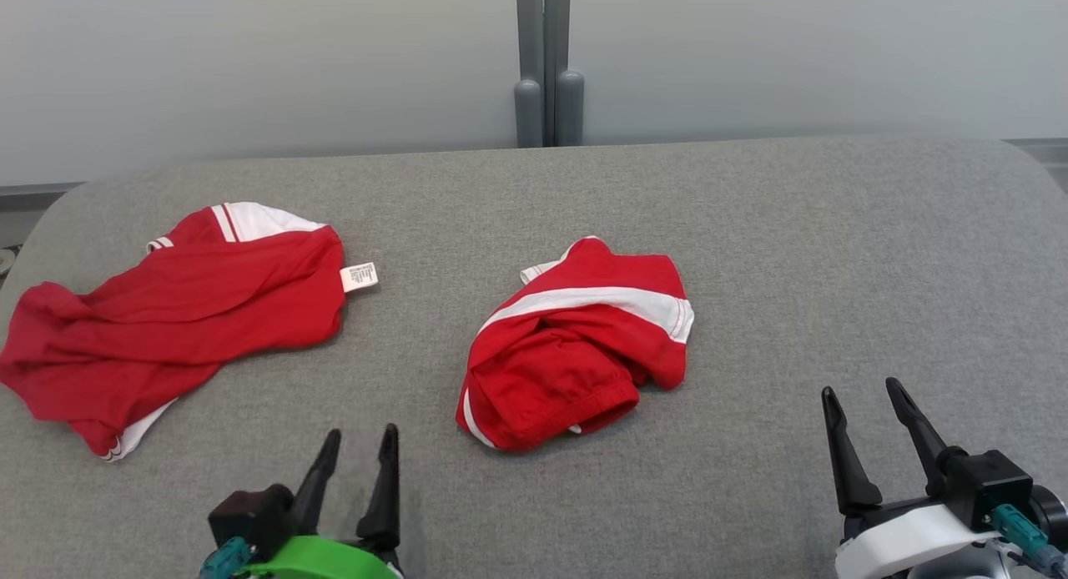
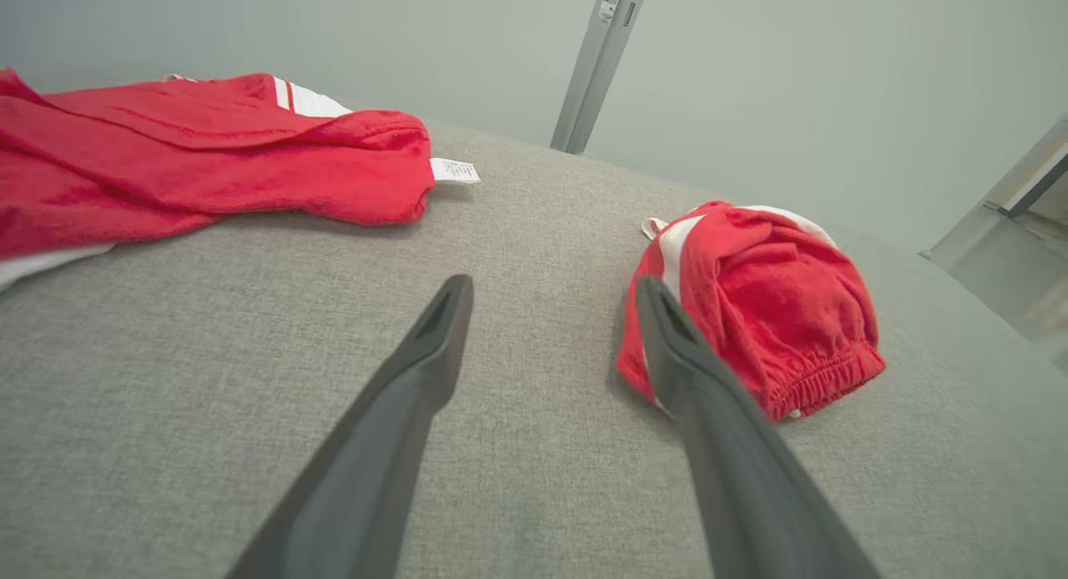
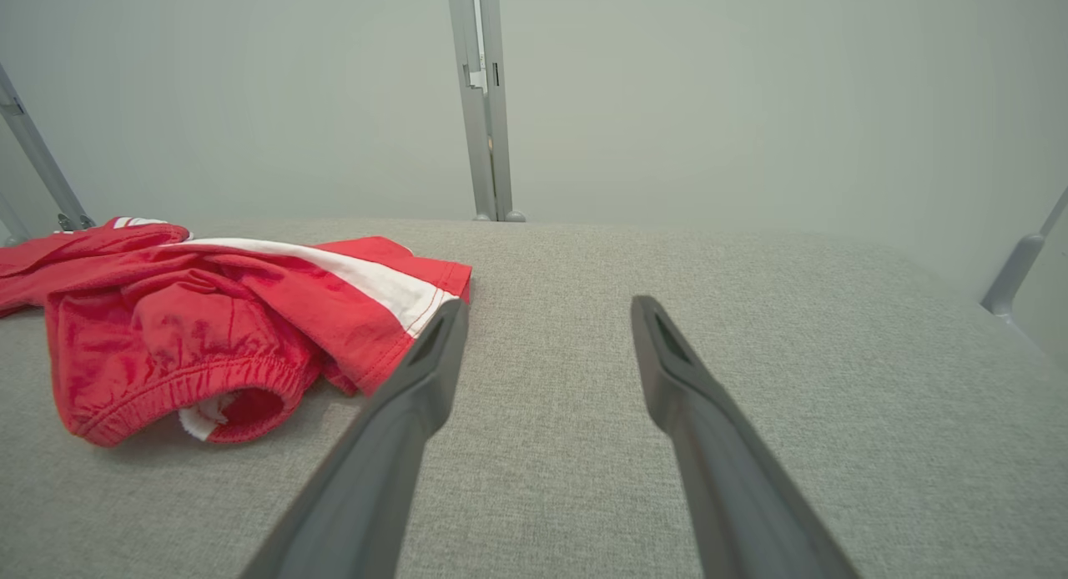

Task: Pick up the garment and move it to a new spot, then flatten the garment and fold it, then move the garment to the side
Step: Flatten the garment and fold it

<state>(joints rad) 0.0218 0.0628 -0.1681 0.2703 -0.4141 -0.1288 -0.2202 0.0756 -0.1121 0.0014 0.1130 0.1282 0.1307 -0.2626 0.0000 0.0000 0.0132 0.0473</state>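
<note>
Head view: a red garment (image 1: 576, 345) with a white stripe is seen bunched up in the middle of the frame, lying on the grey counter (image 1: 793, 254). Its stretchy waistband is turned toward the lower edge. The left hand (image 1: 360, 433) is seen at the lower left, spread wide, and nothing is held in it. The right hand (image 1: 859, 389) is seen at the lower right, spread wide too, with nothing held. Both hands are kept apart from the garment. A second red garment (image 1: 175, 312) with a white tag (image 1: 360, 277) is spread out at the left of the frame, well apart from the first. A grey post (image 1: 546, 62) is seen at the top middle.
</note>
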